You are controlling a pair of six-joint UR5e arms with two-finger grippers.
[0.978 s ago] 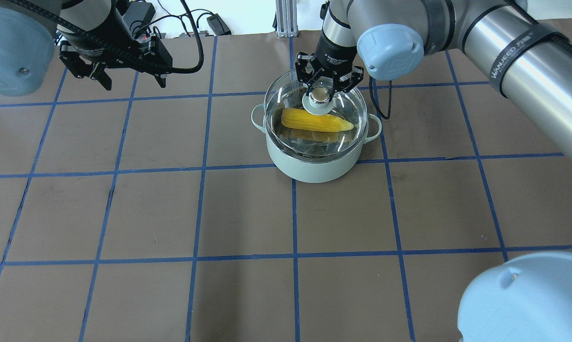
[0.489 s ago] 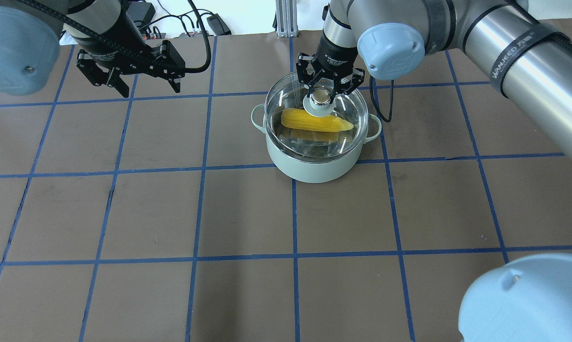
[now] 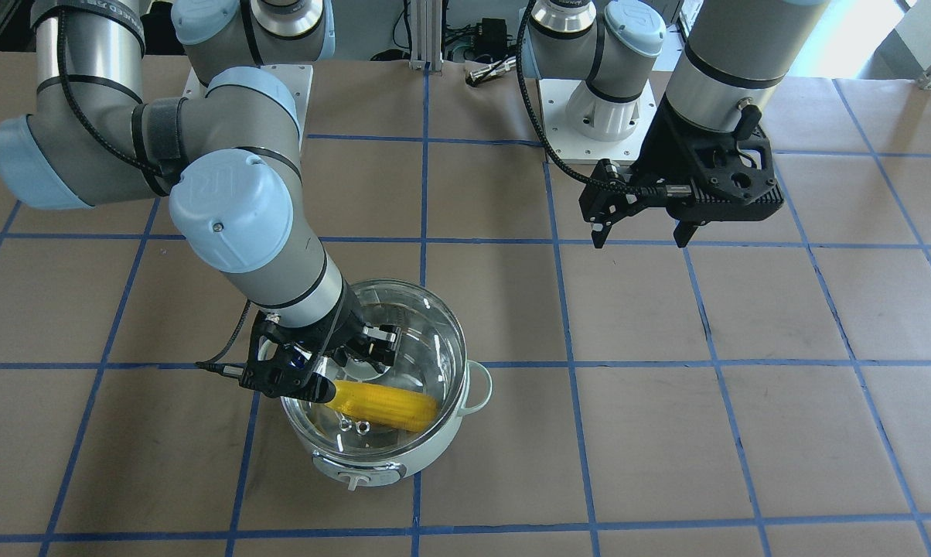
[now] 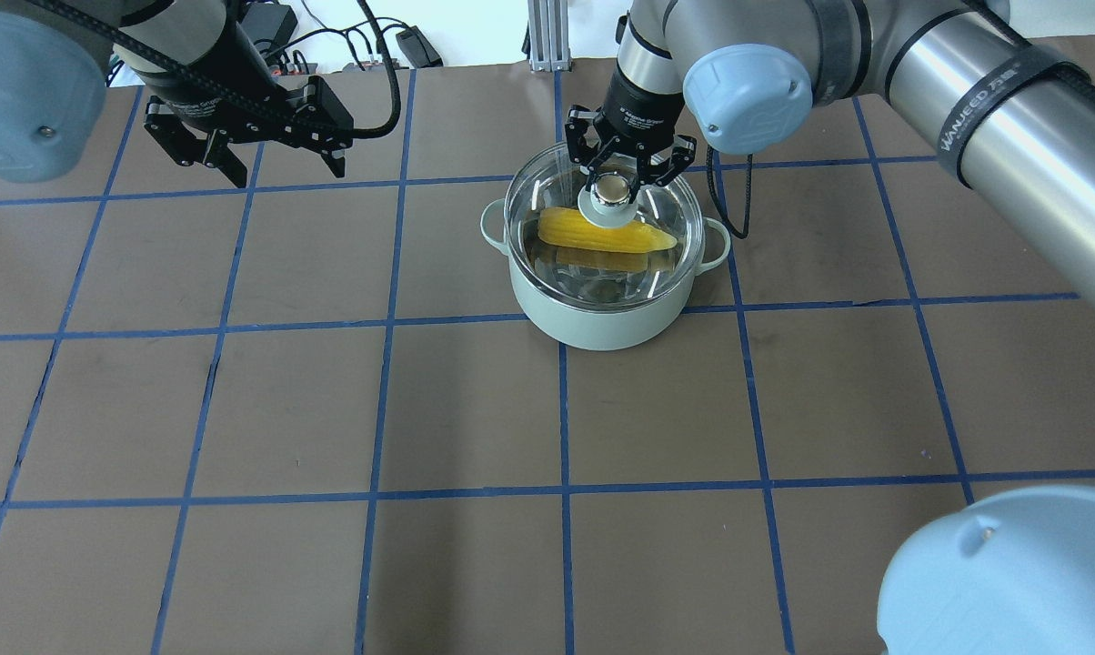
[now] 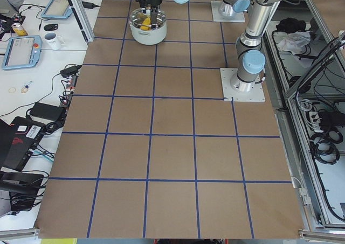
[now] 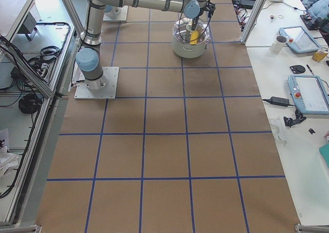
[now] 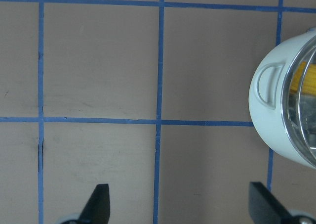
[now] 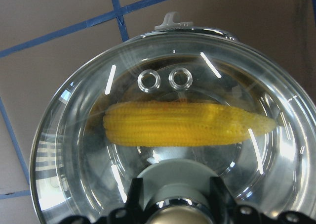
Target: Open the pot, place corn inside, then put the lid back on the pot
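Observation:
The pale mint-green pot [image 4: 602, 323] stands on the table right of centre, its control knob [image 3: 355, 481] facing away from the robot. The yellow corn [image 4: 620, 235] lies across the steel interior, seen through the glass. The clear glass lid [image 4: 666, 205] sits level over the pot's rim; I cannot tell whether it rests on it. My right gripper [image 4: 611, 186] is shut on the lid's beige knob, as the right wrist view [image 8: 173, 204] shows. My left gripper [image 4: 286, 173] is open and empty, hovering well to the left of the pot [image 7: 269, 115].
The table is brown paper with a blue tape grid. Cables and a power adapter [image 4: 416, 45] lie at the far edge beside an aluminium post [image 4: 547, 36]. A side bench with a mug [image 6: 280, 43] and tablets runs past the table's far side.
The right gripper has stayed still, holding the lid where it was. The left gripper has moved right, toward the pot, and stays open.

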